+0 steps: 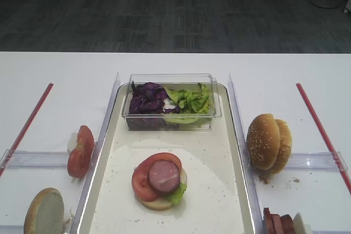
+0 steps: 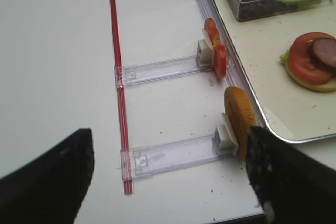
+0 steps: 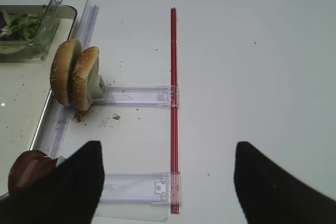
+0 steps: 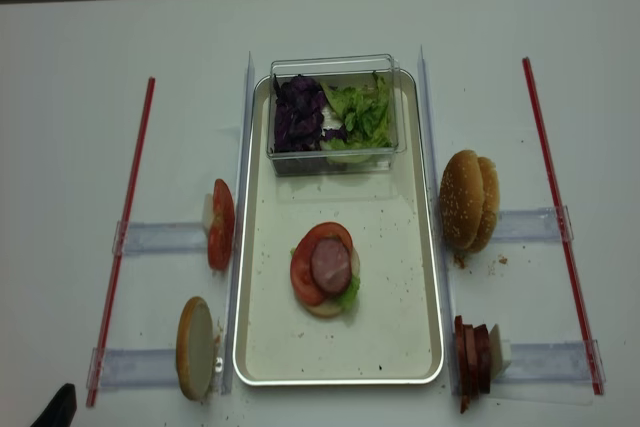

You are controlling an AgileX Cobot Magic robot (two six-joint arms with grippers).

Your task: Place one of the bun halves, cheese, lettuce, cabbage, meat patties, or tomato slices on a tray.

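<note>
I'm seeing my right gripper (image 3: pixel 167 182) hanging with jaws spread wide over the tabletop's right side, holding nothing; my left gripper (image 2: pixel 170 174) is likewise gaping, empty.

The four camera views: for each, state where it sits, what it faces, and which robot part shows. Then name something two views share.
Exterior high: front, angled down at the tray; no robot part.
Right wrist: on the right arm, facing the bun halves; right gripper open.
Left wrist: on the left arm, facing the tomato slices; left gripper open.
Realsense: overhead; dark tip at bottom left.
Shared: both exterior views show the stacked burger.
</note>
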